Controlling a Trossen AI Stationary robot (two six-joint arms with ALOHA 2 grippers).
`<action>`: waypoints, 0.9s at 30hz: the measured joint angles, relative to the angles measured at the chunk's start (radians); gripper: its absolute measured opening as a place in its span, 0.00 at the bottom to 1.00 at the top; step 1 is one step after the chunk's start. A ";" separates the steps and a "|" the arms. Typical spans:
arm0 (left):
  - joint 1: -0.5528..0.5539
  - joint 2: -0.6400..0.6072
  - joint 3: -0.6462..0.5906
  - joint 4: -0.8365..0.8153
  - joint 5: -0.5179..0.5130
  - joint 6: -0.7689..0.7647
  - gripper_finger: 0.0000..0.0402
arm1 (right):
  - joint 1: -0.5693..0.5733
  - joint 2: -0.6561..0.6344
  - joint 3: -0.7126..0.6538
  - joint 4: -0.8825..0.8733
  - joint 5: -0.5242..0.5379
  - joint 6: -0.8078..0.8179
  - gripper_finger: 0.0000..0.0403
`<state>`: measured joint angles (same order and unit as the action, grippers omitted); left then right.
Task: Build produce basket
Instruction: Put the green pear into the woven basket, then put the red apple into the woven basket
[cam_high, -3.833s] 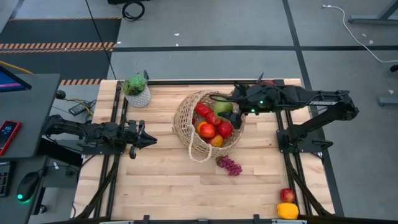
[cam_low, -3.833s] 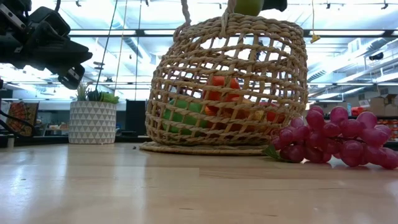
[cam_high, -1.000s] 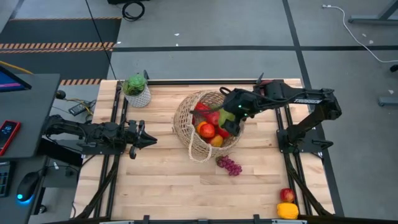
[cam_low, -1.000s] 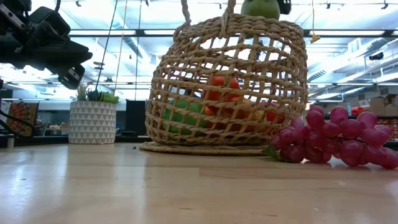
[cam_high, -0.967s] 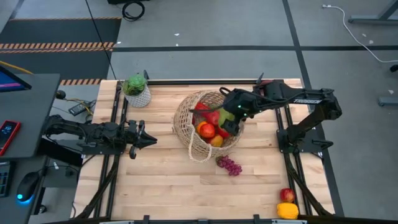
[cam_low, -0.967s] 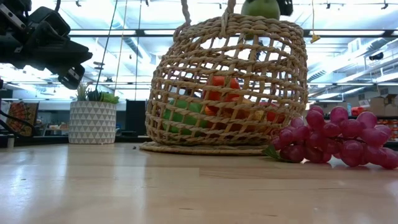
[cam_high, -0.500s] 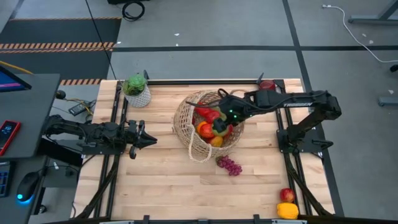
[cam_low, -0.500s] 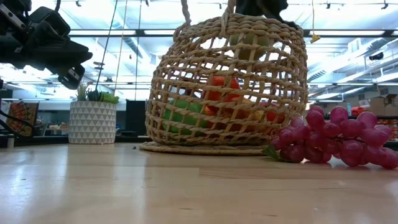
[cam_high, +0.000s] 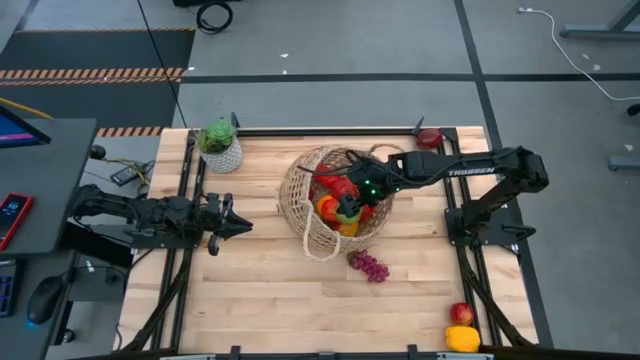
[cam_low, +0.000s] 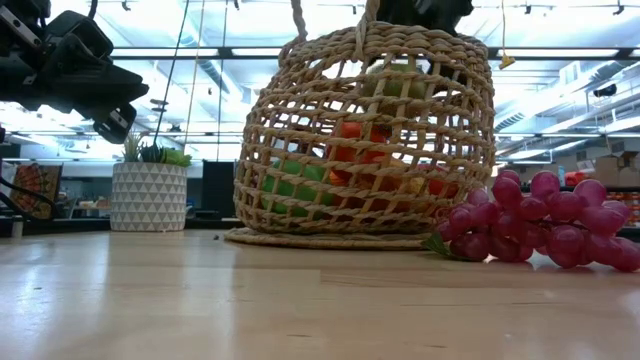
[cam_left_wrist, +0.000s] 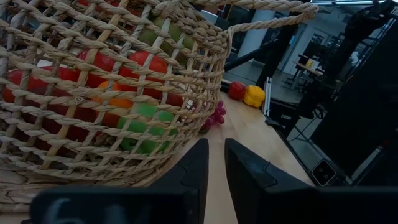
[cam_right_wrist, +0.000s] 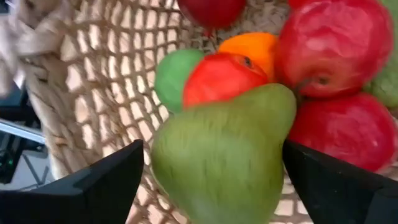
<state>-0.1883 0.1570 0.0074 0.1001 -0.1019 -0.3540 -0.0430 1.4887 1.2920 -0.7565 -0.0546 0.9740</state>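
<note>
Right gripper (cam_high: 352, 203) is lowered inside the basket (cam_high: 300, 190) at table centre, its fingers open around a green pear (cam_right_wrist: 224, 149) above the red apples (cam_right_wrist: 336, 46) and orange (cam_right_wrist: 255, 46). Purple grapes (cam_high: 369, 266) lie just near of the basket. Potted plant (cam_high: 219, 145) stands far left. Left gripper (cam_high: 238, 226) waits left of the basket, fingers nearly together, grasping nothing.
</note>
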 joint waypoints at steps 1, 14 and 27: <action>0.000 0.000 0.000 0.000 0.000 0.000 0.15 | 0.000 0.000 -0.001 -0.007 -0.003 -0.005 0.97; 0.000 0.000 0.000 0.000 0.000 0.000 0.14 | -0.030 -0.008 0.087 -0.022 -0.121 -0.138 0.98; 0.000 0.000 0.000 0.001 0.000 0.000 0.14 | 0.256 -0.162 0.195 -0.138 -0.205 -0.326 0.98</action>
<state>-0.1884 0.1570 0.0074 0.1009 -0.1019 -0.3540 0.2128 1.3265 1.4872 -0.8940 -0.2595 0.6476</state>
